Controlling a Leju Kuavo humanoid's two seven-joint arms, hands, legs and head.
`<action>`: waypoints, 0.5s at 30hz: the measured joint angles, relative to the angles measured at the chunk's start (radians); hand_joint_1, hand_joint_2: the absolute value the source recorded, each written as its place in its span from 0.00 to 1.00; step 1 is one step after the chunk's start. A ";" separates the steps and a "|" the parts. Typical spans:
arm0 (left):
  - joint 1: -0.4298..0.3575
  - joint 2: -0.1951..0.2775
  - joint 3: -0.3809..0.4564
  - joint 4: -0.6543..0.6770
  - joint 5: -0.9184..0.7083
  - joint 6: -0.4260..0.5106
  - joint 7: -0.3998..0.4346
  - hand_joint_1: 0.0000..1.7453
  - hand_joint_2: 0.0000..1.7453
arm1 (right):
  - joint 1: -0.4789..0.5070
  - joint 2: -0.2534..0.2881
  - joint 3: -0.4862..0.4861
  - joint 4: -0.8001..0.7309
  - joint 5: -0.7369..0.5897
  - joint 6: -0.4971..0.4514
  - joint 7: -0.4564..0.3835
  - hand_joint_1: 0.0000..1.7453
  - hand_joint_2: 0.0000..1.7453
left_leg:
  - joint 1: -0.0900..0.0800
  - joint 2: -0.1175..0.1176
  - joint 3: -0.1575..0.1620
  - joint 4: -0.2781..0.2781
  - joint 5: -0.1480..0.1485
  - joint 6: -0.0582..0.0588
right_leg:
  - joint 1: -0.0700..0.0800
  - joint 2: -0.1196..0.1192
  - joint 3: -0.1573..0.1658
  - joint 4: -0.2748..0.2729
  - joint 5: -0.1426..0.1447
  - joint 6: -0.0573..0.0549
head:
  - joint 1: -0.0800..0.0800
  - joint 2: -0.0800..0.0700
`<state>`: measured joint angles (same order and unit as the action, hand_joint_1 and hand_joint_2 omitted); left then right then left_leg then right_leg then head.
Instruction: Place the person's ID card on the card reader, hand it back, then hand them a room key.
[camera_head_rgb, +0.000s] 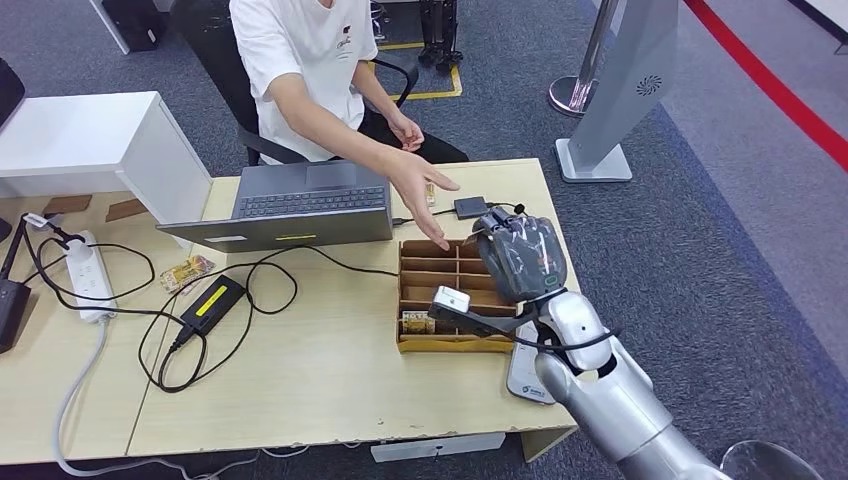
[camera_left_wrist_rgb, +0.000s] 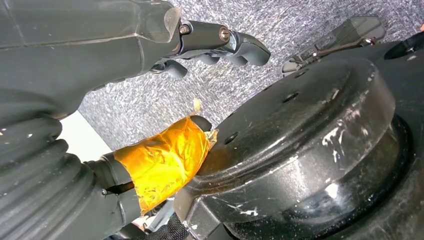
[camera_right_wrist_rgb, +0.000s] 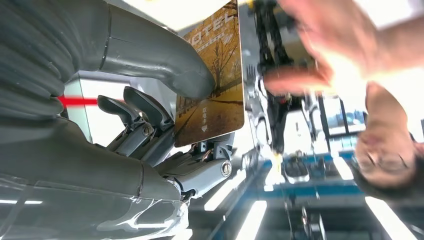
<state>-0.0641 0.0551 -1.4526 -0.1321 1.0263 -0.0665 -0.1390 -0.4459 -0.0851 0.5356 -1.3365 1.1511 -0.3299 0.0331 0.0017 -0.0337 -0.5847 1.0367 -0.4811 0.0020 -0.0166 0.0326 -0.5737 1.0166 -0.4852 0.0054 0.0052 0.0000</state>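
My right hand (camera_head_rgb: 520, 255) is raised over the right end of the table, back of the hand toward my head camera. In the right wrist view the thumb (camera_right_wrist_rgb: 165, 65) and fingers pinch a gold-brown hotel room key card (camera_right_wrist_rgb: 215, 75). The person's open hand (camera_head_rgb: 420, 188) reaches over the table just beyond and left of my right hand; the same blurred palm (camera_right_wrist_rgb: 320, 45) is close past the card's edge, not touching it. A white card reader (camera_head_rgb: 528, 378) lies on the table beside my right forearm. My left hand (camera_left_wrist_rgb: 150, 100) hangs low and holds nothing, its fingers apart.
A cardboard divider box (camera_head_rgb: 450, 290) with key cards sits below my right hand. A grey laptop (camera_head_rgb: 300, 205), a small black box (camera_head_rgb: 470, 207), a power strip (camera_head_rgb: 88, 275), a power brick (camera_head_rgb: 212, 303) and cables lie on the wooden table (camera_head_rgb: 300, 380). The person sits behind it.
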 joint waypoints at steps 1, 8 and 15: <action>-0.002 0.000 -0.003 0.000 -0.005 -0.002 0.000 0.00 1.00 | -0.032 0.007 0.003 0.022 0.016 -0.018 0.007 1.00 1.00 | 0.000 0.000 0.000 0.000 0.000 0.000 | 0.000 0.000 0.000 0.000 0.000 0.000 | 0.000 0.000; -0.011 0.005 -0.028 0.000 -0.034 -0.009 -0.002 0.00 1.00 | -0.215 0.078 0.008 0.224 0.106 -0.188 0.033 1.00 1.00 | 0.001 0.000 0.001 0.000 0.002 0.000 | 0.000 0.000 0.000 0.000 0.001 -0.001 | 0.000 0.000; -0.012 0.006 -0.038 0.000 -0.043 -0.010 -0.001 0.00 1.00 | -0.272 0.113 0.008 0.323 0.118 -0.222 0.035 1.00 1.00 | 0.001 -0.001 0.000 0.000 0.002 -0.001 | 0.000 -0.001 0.000 0.000 0.001 -0.001 | 0.000 0.000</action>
<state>-0.0758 0.0607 -1.4903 -0.1322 0.9836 -0.0763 -0.1404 -0.7183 0.0280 0.5437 -1.0136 1.2693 -0.5522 0.0685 0.0023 -0.0342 -0.5844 1.0367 -0.4791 0.0015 -0.0162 0.0320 -0.5738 1.0169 -0.4841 0.0039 0.0052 0.0001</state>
